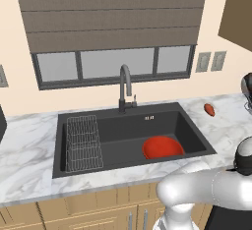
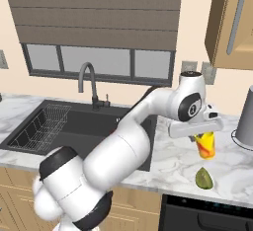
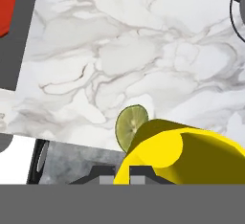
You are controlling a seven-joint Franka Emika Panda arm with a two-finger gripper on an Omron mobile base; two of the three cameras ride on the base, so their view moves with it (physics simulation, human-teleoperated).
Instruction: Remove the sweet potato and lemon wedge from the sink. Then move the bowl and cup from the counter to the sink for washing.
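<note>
Above veined marble counter [image 2: 168, 163], glossy yellow cup [image 2: 205, 145] in end effector [image 2: 201, 137].

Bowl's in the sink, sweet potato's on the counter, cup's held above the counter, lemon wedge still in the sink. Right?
Not the last part. The lemon wedge lies on the counter near the front edge, just below the held cup, as the right base view shows. The bowl in the sink and the sweet potato stand as stated.

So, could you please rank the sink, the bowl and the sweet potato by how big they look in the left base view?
1. sink, by far the largest.
2. bowl, lying inside the sink.
3. sweet potato, smallest; it lies farther back on the counter, but that hardly explains the gap.
</note>
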